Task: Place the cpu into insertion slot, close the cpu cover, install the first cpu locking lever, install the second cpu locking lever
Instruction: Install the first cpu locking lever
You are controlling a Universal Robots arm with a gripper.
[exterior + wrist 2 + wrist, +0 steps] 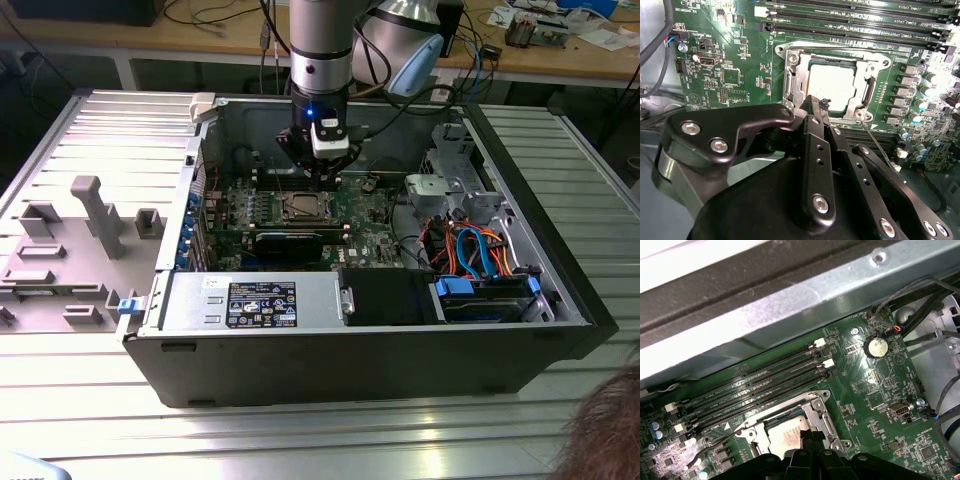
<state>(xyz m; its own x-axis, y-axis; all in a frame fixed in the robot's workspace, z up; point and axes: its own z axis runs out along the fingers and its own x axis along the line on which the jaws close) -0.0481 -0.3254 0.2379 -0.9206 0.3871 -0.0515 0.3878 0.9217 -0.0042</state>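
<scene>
With the cpu (832, 86) lying in the insertion slot (790, 85) under the cpu cover (872, 82) at centre frame, the gripper (816, 107), fingers pressed together on nothing, is hovering beside the socket, likely working the locking-lever step.

Everything is placed from the insertion slot (305, 207) (832, 85) (790, 432), which sits on the board (350, 215) (735, 75) (875, 390) inside the computer case (360, 350). The cpu (832, 84) (786, 437) lies in it, with the cpu cover (862, 97) (822, 412) closed around it. The gripper (322, 172) (815, 107) (807, 437) hangs just above the slot's edge — fingers together. 4 memory slots (850, 20) (755, 385) run alongside the slot, between it and the case wall (790, 305). Toward the exterior view's right of the slot lies a bundle of cables (470, 250) — toward its left, outside the case, a grey board with holder blocks.
</scene>
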